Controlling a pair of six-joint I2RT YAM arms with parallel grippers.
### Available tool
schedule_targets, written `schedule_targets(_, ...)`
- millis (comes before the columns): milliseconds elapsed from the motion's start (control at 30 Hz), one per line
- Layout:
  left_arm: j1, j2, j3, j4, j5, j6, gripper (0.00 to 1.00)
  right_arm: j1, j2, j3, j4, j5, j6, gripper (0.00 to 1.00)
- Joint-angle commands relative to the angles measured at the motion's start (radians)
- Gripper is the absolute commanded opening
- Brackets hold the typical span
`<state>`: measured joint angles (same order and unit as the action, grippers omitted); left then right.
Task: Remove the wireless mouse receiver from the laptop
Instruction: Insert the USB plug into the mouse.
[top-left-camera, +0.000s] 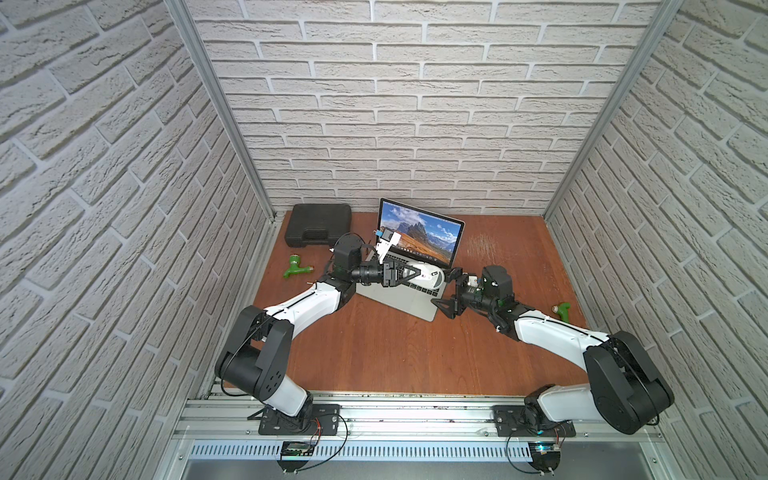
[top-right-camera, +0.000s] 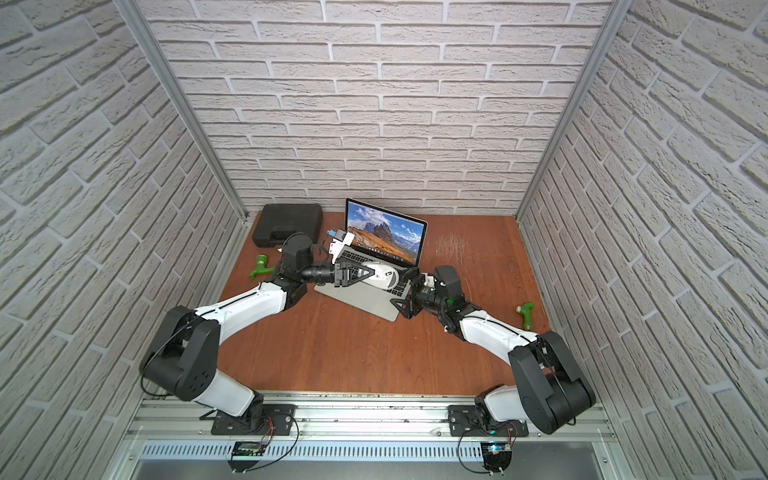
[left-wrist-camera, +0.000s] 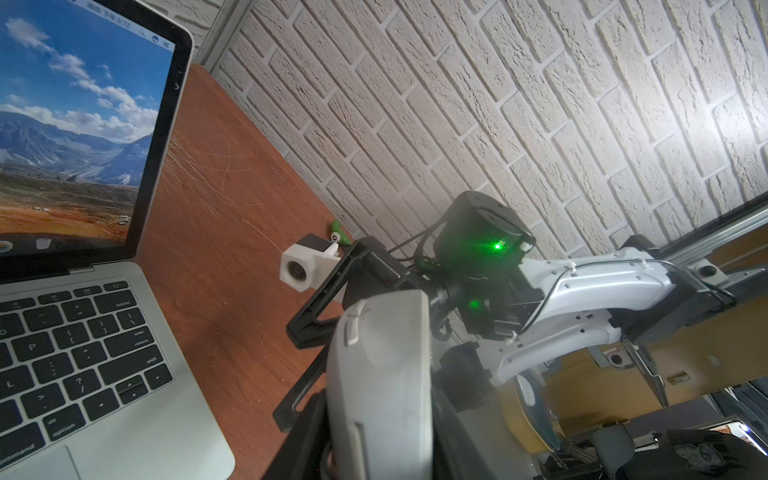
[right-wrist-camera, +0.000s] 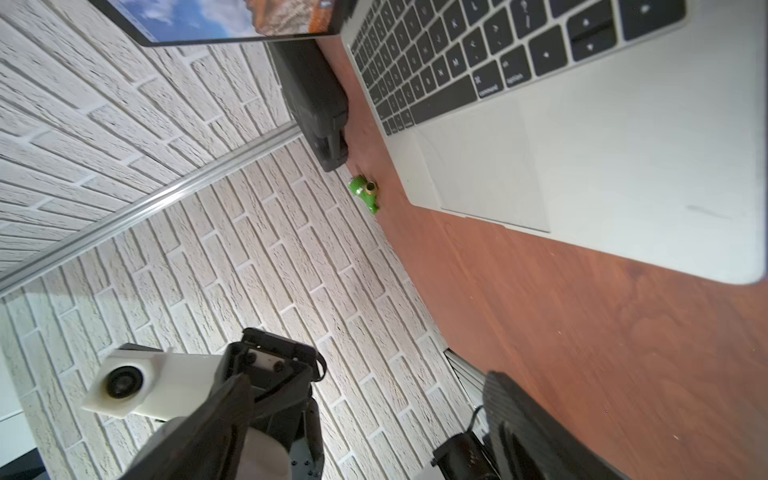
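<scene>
A black case (top-left-camera: 318, 226) and green fitting (top-left-camera: 297, 266) lie left of the open silver-grey laptop (top-left-camera: 409, 302). The left gripper (top-left-camera: 417, 275) pinches the mouse (top-left-camera: 432, 277) over its keys, and the right gripper (top-left-camera: 451, 291) gapes at its right edge.

Both arms reach inward, their grippers nearly meeting.
The left white-and-black arm (top-left-camera: 303, 305) stretches forward and bends at the wrist toward the robot's right. Its black two-fingered left gripper (top-left-camera: 417, 276) is turned sideways and clamped on a grey-white oval mouse (top-left-camera: 432, 279). The right white-and-black arm (top-left-camera: 552, 334) lies low, its black right gripper (top-left-camera: 451, 291) pointing leftward with jaws spread wide and empty, just beside the left gripper's tips.
</scene>
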<state>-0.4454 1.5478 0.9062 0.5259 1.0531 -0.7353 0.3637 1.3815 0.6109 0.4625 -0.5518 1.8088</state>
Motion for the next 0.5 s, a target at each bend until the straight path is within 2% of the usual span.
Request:
schedule_targets(0,-0.002,-0.002,-0.011,0.121,-0.001,0.016,0.00,-0.004,0.000,0.059,0.100,0.079,0.190,0.92)
schedule_targets(133,-0.003,-0.002,-0.007,0.132,-0.008,0.027,0.00,0.004,0.036,0.077,0.198,0.075,0.273,0.92)
schedule_targets(267,-0.006,0.007,-0.004,0.137,-0.010,0.025,0.00,0.014,0.057,0.111,0.242,0.063,0.266,0.88)
schedule_targets(300,-0.006,0.009,-0.004,0.138,-0.010,0.020,0.00,0.003,0.045,0.129,0.214,0.054,0.204,0.86)
schedule_targets(367,-0.006,0.008,-0.007,0.154,-0.016,-0.001,0.00,-0.029,0.001,0.225,-0.019,0.000,-0.011,0.86)
schedule_targets(433,-0.005,0.009,-0.001,0.154,-0.016,-0.024,0.00,-0.060,-0.049,0.371,-0.401,0.009,-0.385,0.87)
schedule_targets(467,-0.004,0.006,-0.004,0.172,-0.013,-0.034,0.00,-0.065,-0.067,0.439,-0.561,0.053,-0.536,0.88)
